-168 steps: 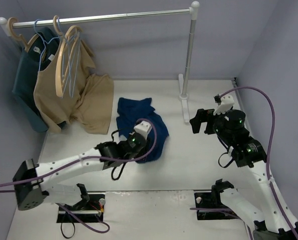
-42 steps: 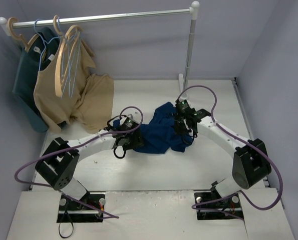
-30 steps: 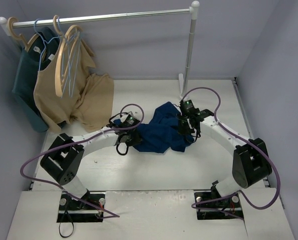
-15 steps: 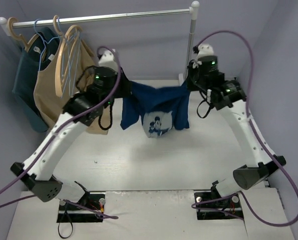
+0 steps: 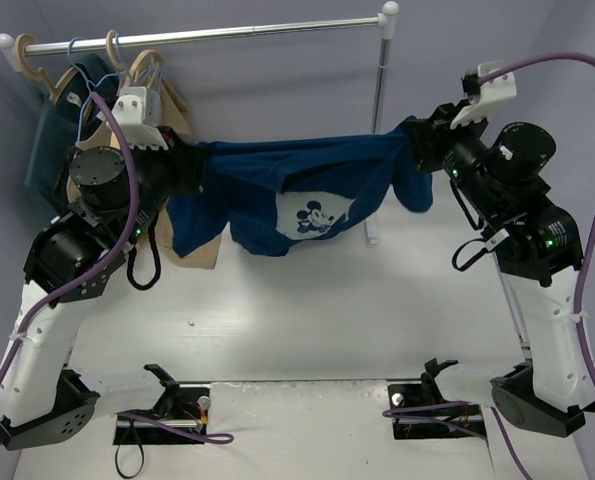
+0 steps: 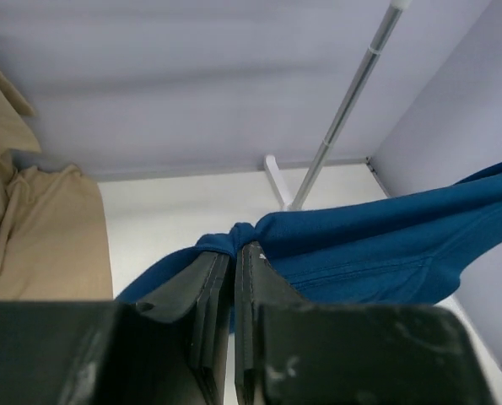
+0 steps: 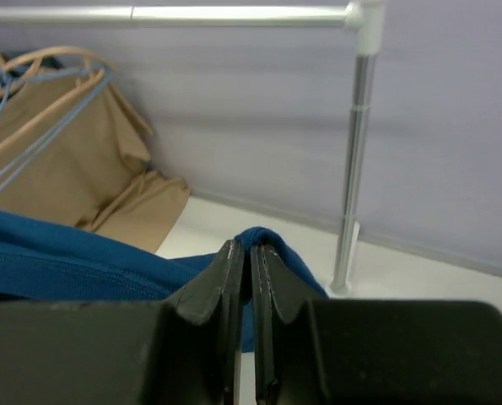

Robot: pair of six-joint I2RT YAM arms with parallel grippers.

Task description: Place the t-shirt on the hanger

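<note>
The navy t-shirt (image 5: pixel 307 180) hangs stretched in the air between my two grippers, with its pale Mickey print (image 5: pixel 313 215) facing the top camera. My left gripper (image 5: pixel 191 166) is shut on a bunched end of the cloth, seen up close in the left wrist view (image 6: pixel 234 253). My right gripper (image 5: pixel 418 141) is shut on the other end (image 7: pixel 251 250), and a sleeve droops beside it. The shirt (image 6: pixel 377 245) runs off to the right from my left gripper. The light-blue hanger (image 5: pixel 75 48) hangs by its hook on the rail at far left, partly behind my left arm.
A metal clothes rail (image 5: pixel 217 35) spans the back on an upright pole (image 5: pixel 380 100). Thick wooden hangers (image 5: pixel 127 62), a tan garment (image 5: pixel 199 255) and a dark teal garment (image 5: pixel 49 150) hang at its left end. Purple walls close in on both sides.
Both arms have lifted the shirt higher off the table and pulled apart, so it now hangs stretched wide between them. Both grips have held.
</note>
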